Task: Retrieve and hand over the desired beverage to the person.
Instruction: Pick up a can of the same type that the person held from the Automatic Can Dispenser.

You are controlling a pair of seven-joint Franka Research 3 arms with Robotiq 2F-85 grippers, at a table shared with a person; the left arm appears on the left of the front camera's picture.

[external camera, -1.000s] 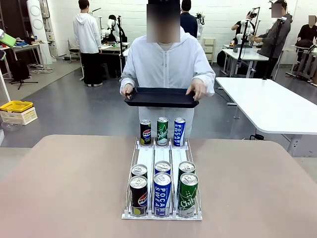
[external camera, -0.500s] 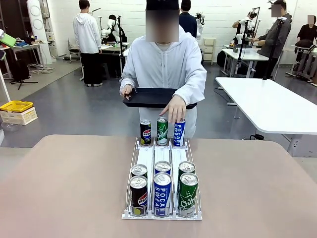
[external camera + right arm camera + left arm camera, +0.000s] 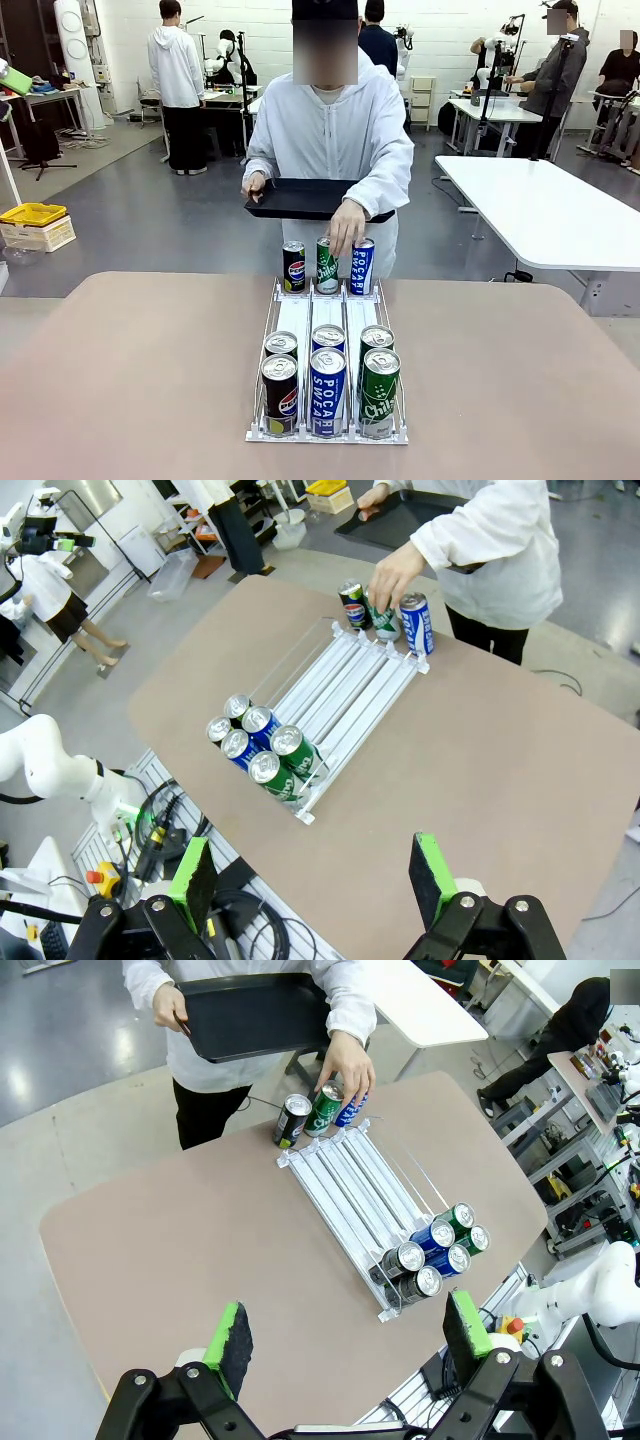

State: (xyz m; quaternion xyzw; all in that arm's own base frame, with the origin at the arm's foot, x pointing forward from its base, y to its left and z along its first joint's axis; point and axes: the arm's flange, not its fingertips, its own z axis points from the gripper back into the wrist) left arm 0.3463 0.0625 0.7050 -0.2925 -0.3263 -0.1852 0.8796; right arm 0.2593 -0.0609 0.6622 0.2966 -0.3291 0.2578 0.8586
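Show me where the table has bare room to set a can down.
Bare tabletop lies left and right of the rack. Its middle lanes are free. Crowded: near cans, and far cans under the person's hand.

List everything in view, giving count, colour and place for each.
table: one, brown, foreground
can rack: one, white, three lanes, mid-table
Pepsi cans: three, black, left lane; two near, one far
Pocari Sweat cans: three, blue; two near in middle lane, one far in right lane
Chilsung cans: three, green; two near in right lane, one far in middle lane
tray: one, black, held past the far edge
crate: one, yellow, floor at far left
person: one, white hooded jacket, far side; one hand on tray, other hand at far green can
left gripper: one, black with green pads, open, raised
right gripper: one, black with green pads, open, raised
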